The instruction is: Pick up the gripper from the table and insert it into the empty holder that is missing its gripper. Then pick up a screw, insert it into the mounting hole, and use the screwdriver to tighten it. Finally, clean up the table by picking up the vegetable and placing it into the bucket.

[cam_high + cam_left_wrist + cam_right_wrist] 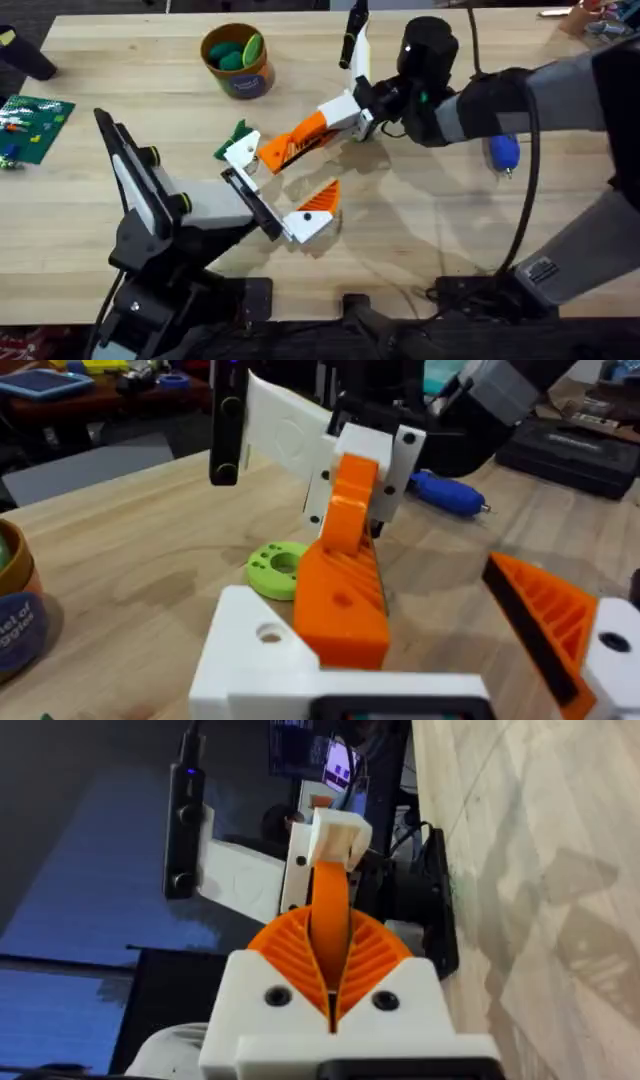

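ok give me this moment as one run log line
stage: inserting gripper into holder | right gripper: shut on gripper | left gripper: open | screwdriver: on table | bucket: holds green items

We see left arm (165, 215): black links, white-grey wrist block, yellow-green knobs. Right arm (520, 95): grey sleeve, black motor housing, green light, black cable along it. Our fingers (330, 970): white blocks, orange ribbed pads, dark screw holes.

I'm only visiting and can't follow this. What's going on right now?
Right gripper shut on the orange gripper, pressing it at the white holder on the left arm's finger. Screwdriver lies untouched on the table. Nothing in the way.
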`<state>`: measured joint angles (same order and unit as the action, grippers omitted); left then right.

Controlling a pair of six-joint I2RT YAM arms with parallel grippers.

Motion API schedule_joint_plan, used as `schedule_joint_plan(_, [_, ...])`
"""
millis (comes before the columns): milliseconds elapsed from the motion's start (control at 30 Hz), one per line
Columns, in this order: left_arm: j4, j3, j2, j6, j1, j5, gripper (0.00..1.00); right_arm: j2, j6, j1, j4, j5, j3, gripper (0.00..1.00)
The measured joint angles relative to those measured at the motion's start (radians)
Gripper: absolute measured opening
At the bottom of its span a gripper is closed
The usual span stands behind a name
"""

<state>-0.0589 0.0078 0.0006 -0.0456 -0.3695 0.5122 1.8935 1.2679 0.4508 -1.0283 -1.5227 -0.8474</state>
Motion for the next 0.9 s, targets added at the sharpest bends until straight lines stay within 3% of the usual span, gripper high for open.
schedule_joint_plan(900, [0.0,0.0,0.0,-0.008,0.001,-0.017,0.986,0.0,0.011,0.026,0.05,0.073,0.0,0.024])
